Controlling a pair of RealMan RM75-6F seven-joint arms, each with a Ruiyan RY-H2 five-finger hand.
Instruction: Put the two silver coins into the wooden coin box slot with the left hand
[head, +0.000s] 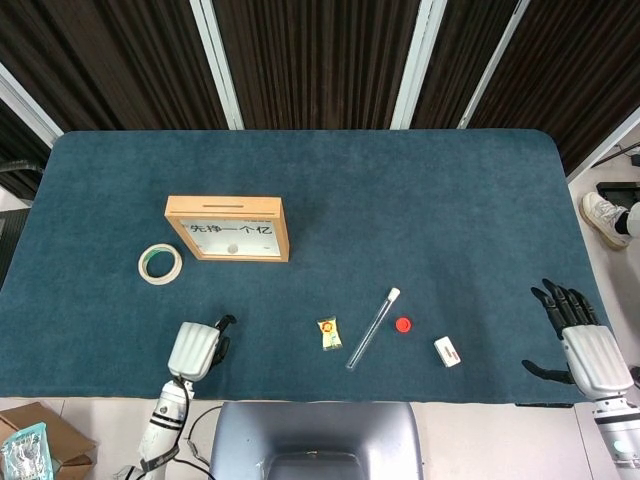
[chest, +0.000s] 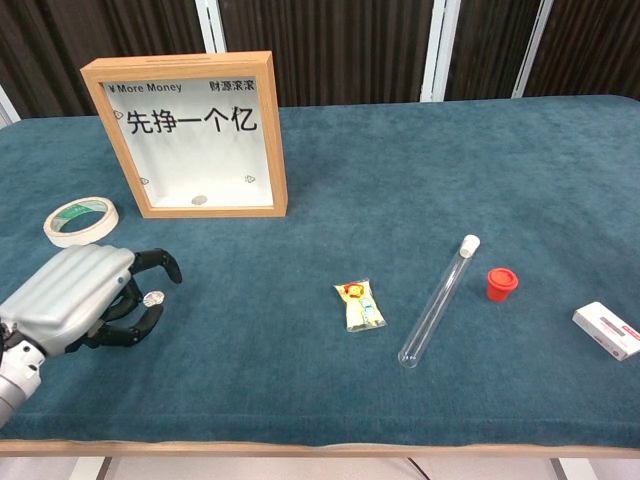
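The wooden coin box stands upright at the left, its slot in the top edge. One silver coin lies inside behind the glass. The other silver coin lies flat on the cloth in front of the box. My left hand hovers low at the coin, its curled fingers bracketing the coin from above and below; the coin still lies on the table. In the head view the hand hides that coin. My right hand is spread at the table's right front corner, holding nothing.
A roll of tape lies left of the box. A sweet wrapper, a glass test tube, a red cap and a white eraser lie along the front right. The table's front edge runs just behind my left hand.
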